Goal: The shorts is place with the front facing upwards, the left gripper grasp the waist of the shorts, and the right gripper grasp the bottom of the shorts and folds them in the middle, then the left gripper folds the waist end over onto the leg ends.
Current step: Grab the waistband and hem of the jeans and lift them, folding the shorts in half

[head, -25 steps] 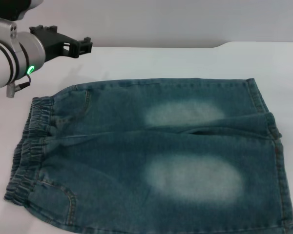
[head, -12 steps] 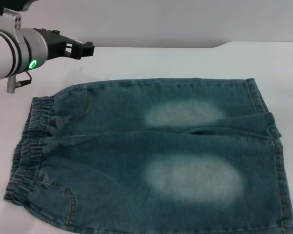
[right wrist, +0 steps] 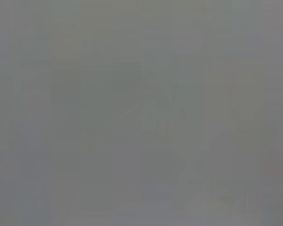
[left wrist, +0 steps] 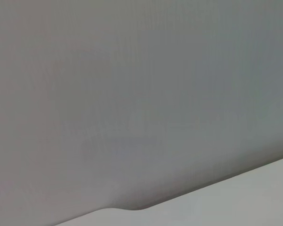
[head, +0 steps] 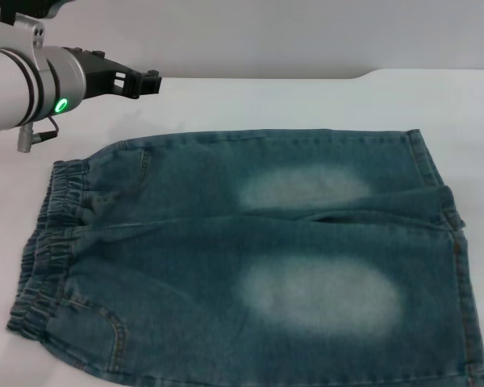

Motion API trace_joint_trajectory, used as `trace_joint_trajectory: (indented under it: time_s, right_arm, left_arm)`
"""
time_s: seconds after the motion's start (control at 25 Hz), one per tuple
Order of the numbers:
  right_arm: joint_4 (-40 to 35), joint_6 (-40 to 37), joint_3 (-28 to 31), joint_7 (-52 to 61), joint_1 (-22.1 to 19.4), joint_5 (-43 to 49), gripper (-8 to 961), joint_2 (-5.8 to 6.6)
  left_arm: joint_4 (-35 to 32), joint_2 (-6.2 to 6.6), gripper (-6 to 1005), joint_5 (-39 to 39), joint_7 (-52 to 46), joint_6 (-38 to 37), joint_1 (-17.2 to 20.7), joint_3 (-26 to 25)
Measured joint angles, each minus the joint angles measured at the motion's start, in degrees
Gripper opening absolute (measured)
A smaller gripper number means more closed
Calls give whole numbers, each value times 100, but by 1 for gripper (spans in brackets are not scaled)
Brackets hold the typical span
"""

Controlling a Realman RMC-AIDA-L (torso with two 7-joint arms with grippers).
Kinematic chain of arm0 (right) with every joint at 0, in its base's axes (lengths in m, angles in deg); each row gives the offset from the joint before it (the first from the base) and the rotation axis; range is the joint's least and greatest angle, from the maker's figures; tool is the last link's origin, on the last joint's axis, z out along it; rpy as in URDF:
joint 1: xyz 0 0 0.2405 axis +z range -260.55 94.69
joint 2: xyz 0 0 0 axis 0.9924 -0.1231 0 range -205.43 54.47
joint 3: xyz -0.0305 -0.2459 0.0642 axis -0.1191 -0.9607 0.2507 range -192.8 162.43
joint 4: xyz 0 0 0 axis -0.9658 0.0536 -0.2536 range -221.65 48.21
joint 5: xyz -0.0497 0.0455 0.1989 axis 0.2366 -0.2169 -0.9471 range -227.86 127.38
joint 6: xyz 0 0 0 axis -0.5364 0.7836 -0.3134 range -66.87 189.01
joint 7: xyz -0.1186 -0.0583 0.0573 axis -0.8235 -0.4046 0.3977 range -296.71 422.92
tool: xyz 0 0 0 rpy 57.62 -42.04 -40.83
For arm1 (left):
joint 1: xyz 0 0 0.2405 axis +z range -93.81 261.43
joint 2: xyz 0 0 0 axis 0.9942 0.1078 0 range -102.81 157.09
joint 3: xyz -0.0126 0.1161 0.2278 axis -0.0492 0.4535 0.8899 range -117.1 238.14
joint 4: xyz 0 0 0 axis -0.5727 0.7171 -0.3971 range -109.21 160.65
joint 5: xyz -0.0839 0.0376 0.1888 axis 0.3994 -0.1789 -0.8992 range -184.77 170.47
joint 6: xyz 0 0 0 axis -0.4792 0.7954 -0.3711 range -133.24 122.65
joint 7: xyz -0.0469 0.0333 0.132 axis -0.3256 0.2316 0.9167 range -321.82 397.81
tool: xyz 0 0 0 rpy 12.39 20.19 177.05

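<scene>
Here the shorts [head: 242, 258] lie flat and unfolded on the white table [head: 306, 101], elastic waist at nine o'clock and leg ends at three o'clock, with nothing else on the cloth or beside it. The left gripper [head: 149, 81] reaches in level from ten o'clock on its silver arm, a green light glowing on the wrist, hanging above bare table beyond the far edge of the shorts, clear of the waist. Whether its fingers are spread or pressed together I cannot tell.

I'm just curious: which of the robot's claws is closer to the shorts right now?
Left. The left claw hangs above the table beyond the waist end of the shorts, not touching them. The right claw isn't in view at all.
</scene>
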Motion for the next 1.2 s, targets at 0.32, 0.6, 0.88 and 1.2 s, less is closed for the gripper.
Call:
trace_joint_trajectory:
  time_s: [0.32, 0.6, 0.88, 1.2]
  right_arm:
    - [323, 2641, 457, 558, 630, 874, 486, 25]
    - [2209, 5125, 365, 958, 397, 1957, 525, 22]
    - [4477, 6979, 39, 941, -176, 2102, 565, 27]
    - [4514, 7329, -496, 878, -456, 2095, 609, 24]
  left_arm:
    - [79, 11, 849, -11, 5, 384, -88, -54]
    - [336, 23, 849, -55, 54, 1351, -319, -299]
    - [903, 40, 849, -105, 141, 2407, -358, -537]
    - [1030, 45, 849, -109, 447, 2917, -199, -578]
